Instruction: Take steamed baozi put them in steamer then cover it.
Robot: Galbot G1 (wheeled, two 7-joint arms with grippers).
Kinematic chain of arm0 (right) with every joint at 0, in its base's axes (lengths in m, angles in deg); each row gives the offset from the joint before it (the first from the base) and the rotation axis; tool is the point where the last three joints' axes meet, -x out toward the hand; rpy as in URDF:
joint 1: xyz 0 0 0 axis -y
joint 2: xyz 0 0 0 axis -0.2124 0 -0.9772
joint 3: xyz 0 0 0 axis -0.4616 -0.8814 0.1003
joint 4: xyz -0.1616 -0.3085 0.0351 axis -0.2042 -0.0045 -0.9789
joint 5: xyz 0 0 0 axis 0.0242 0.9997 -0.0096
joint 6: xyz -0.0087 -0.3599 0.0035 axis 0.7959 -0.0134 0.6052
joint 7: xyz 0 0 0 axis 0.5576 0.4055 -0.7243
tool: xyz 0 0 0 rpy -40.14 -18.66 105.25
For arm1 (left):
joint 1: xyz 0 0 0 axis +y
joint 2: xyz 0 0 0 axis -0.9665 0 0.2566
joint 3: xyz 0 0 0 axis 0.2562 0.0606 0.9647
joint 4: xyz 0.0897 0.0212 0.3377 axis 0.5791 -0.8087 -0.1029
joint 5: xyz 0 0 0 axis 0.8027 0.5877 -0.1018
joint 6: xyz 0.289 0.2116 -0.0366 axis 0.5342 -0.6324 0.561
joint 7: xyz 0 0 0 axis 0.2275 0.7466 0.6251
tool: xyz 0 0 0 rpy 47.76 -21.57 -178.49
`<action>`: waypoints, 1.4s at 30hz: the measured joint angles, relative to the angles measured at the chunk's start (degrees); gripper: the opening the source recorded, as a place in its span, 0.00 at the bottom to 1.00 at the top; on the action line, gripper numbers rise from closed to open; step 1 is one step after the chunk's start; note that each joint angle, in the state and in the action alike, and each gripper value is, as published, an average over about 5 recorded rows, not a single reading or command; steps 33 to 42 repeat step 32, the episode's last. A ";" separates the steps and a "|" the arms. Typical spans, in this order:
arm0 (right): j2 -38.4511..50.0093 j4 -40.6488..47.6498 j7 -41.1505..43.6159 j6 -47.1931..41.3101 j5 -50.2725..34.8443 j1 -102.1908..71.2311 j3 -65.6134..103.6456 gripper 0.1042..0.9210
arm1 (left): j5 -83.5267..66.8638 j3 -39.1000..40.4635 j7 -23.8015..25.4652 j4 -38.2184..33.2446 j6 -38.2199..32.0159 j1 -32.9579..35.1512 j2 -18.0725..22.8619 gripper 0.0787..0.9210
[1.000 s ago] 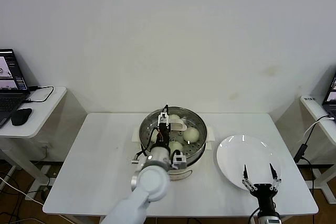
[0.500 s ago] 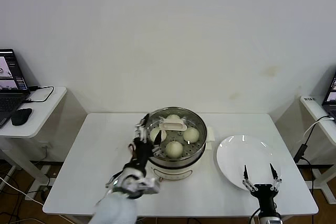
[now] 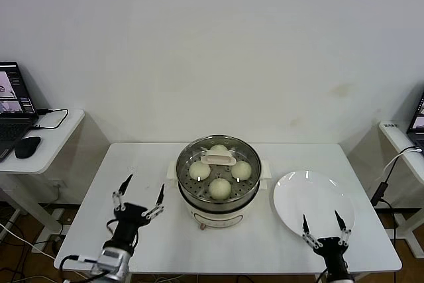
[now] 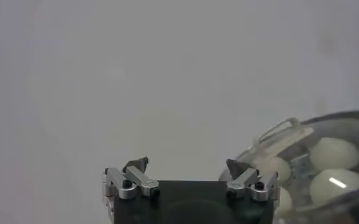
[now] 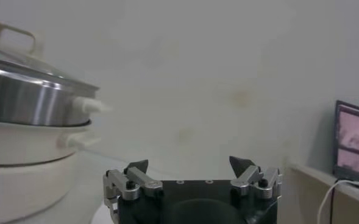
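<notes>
Steel steamer [image 3: 218, 180] between both open jaws.

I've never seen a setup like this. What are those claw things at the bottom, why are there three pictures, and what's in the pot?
This is a two-armed robot. One picture looks down from its head; the other two come from cameras on its wrists. The claws are its hands: the left gripper and the right gripper, both with fingers spread open and holding nothing. On the white table stands a steel steamer with four steamed baozi inside, under a glass lid. Beside it lies an empty white plate, which the right gripper hovers over.
</notes>
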 measured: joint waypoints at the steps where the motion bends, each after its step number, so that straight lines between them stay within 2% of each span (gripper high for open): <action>1: 0.15 -0.20 0.06 -0.04 -0.09 -0.41 -0.12 0.88 | -1.66 -0.49 -0.11 0.56 -0.88 0.62 -0.06 0.88; 14: 0.54 -2.96 0.91 -0.68 -0.57 -4.48 -1.71 0.88 | -14.25 -4.50 0.58 6.24 -7.92 5.51 -0.25 0.88; 29: 2.25 -7.40 3.58 -6.46 -6.47 -8.17 -3.23 0.88 | -20.68 -7.39 4.14 8.05 -8.68 9.35 -0.12 0.88; 42: 2.39 -7.88 3.75 -7.50 -7.50 -8.32 -3.16 0.88 | -21.03 -7.48 4.39 8.23 -8.96 9.85 -0.02 0.88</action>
